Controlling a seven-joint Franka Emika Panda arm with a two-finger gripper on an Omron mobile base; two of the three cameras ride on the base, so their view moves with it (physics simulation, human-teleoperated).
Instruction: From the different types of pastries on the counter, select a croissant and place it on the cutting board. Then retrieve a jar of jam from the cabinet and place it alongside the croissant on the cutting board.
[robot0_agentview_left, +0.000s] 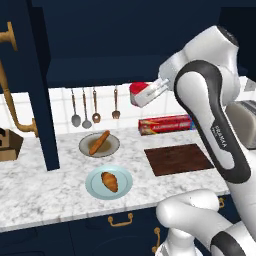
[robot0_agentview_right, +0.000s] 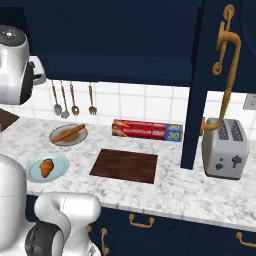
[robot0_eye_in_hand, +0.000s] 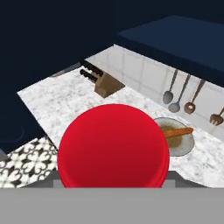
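End effector (robot0_agentview_left: 141, 95) clamped on my jam jar (robot0_agentview_left: 137, 90), midair; cutting board (robot0_agentview_left: 178, 159) at 5 o'clock below, bare.

- Croissant (robot0_agentview_right: 46, 167) on blue plate (robot0_agentview_right: 60, 162).
- Stick (robot0_agentview_right: 69, 133) on grey plate (robot0_agentview_right: 56, 140).
- Bare cutting board (robot0_agentview_right: 125, 165), foil box (robot0_agentview_right: 146, 129) behind it.
- Toaster (robot0_agentview_right: 225, 148) at right on counter (robot0_agentview_right: 180, 192).
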